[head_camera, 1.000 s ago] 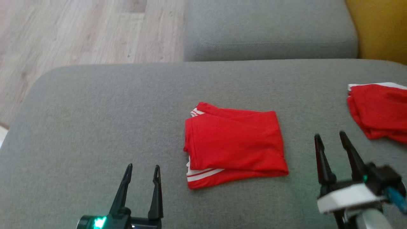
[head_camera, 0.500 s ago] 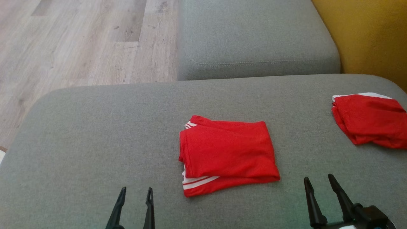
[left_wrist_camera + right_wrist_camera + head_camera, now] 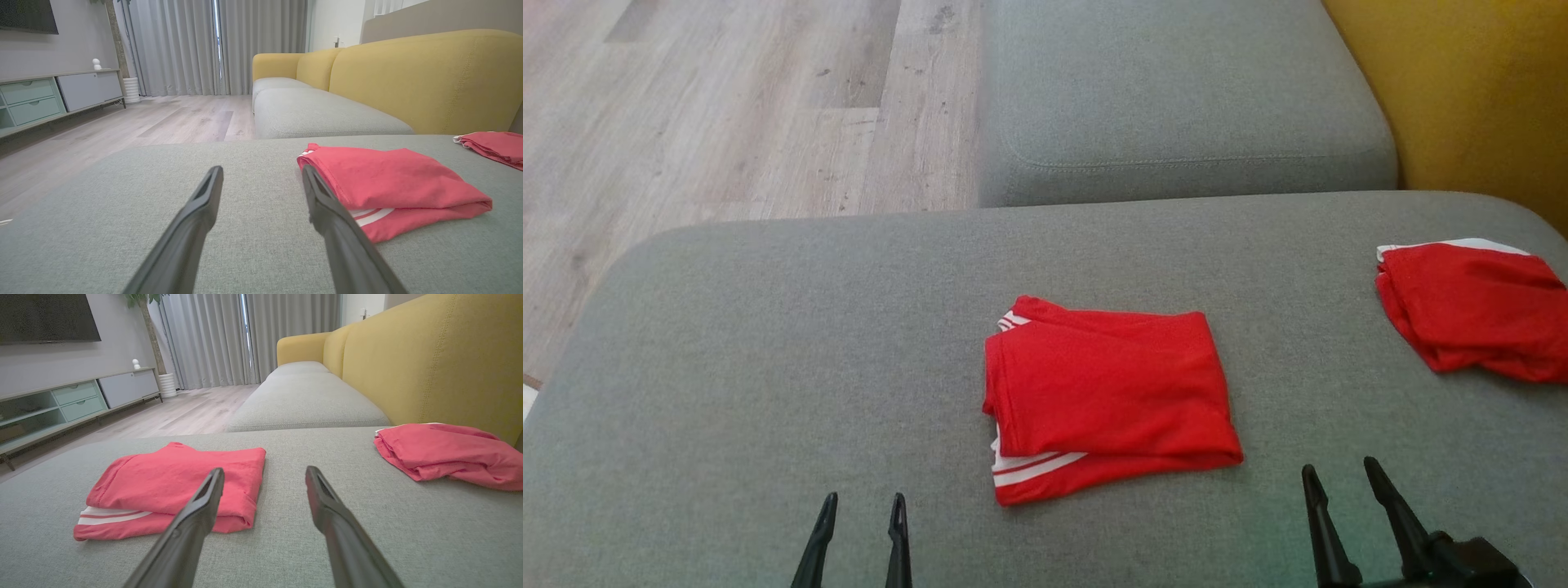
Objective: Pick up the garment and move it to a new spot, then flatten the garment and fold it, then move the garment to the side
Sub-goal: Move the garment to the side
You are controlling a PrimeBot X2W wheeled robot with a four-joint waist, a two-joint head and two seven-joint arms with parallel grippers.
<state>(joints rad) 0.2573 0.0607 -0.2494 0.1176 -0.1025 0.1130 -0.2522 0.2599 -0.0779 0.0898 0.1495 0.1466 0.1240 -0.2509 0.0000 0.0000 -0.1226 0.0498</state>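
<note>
- Garment (image 3: 1107,392): red soft cloth, folded to a flat rectangle, white stripes at one hem, on grey woven cushion (image 3: 768,367).
- Left gripper (image 3: 864,496) and right gripper (image 3: 1339,464): fingers apart, empty.

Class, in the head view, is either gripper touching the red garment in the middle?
No; the left gripper and right gripper are open, apart from the garment on the cushion.
</note>
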